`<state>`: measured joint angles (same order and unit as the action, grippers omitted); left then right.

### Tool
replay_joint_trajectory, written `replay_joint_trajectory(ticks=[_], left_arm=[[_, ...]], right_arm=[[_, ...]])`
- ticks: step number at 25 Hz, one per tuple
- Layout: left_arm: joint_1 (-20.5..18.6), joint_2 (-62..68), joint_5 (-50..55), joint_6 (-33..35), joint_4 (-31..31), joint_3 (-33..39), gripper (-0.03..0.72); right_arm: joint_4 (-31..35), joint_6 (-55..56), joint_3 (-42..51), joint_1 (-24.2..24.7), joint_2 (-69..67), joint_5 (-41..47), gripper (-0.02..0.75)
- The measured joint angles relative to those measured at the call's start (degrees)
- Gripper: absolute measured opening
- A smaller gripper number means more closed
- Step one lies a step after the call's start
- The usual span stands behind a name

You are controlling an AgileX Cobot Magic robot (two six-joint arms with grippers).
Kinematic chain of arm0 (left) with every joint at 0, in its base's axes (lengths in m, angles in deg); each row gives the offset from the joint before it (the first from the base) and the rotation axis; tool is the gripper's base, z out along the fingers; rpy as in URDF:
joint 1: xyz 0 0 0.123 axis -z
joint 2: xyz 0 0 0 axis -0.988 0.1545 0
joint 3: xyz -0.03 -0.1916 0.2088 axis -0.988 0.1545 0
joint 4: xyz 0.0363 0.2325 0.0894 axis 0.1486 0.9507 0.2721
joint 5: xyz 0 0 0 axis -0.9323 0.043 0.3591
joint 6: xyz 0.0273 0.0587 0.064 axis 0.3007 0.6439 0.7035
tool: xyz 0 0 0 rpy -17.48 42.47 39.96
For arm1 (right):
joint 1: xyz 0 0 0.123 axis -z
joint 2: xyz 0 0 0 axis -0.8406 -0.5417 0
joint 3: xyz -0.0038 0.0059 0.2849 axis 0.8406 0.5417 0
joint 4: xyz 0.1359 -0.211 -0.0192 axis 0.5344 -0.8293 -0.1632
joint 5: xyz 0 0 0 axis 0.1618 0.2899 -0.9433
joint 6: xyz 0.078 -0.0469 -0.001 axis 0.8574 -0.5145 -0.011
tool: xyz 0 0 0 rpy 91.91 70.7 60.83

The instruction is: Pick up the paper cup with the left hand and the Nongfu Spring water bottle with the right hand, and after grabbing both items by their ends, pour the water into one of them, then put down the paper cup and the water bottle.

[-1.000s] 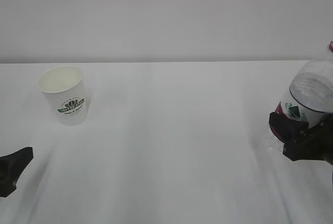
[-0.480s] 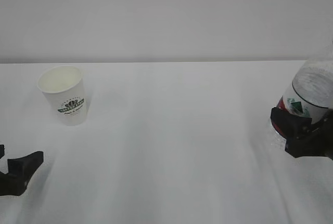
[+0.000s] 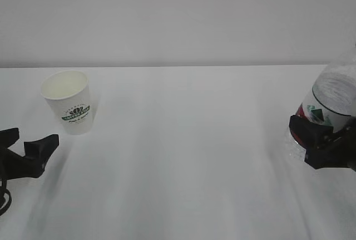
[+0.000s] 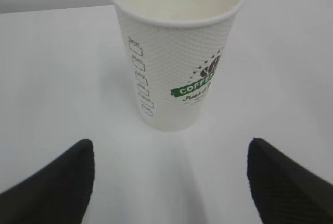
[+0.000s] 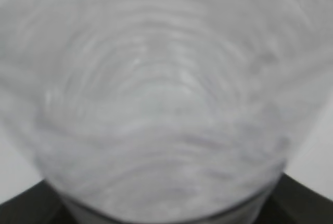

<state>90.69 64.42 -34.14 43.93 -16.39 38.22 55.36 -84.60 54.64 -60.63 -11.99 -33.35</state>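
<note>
The white paper cup with a green logo stands upright at the left of the table; in the left wrist view the paper cup is straight ahead and its pale inside looks empty. My left gripper is open, low over the table just in front and to the left of the cup, without touching it; its black fingertips stand wide apart. At the right edge my right gripper is shut on the labelled middle of the clear Nongfu Spring water bottle, which leans. The ribbed bottle fills the right wrist view.
A white cloth covers the table, which ends at a plain pale wall behind. The bottle's top runs out of the exterior view at the right edge.
My left gripper has moved in from the lower left corner toward the cup, with both fingers now showing apart. The bottle in the right gripper has shifted only slightly.
</note>
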Motion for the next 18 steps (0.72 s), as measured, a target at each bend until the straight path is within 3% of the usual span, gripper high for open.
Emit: replay_joint_trajectory(ticks=[18], left_arm=[[0.0, 5.2, 1.5, -0.2, 1.6, -8.9, 0.689]], right_arm=[[0.0, 0.0, 0.0, 0.0, 0.0, 0.0, 0.485]])
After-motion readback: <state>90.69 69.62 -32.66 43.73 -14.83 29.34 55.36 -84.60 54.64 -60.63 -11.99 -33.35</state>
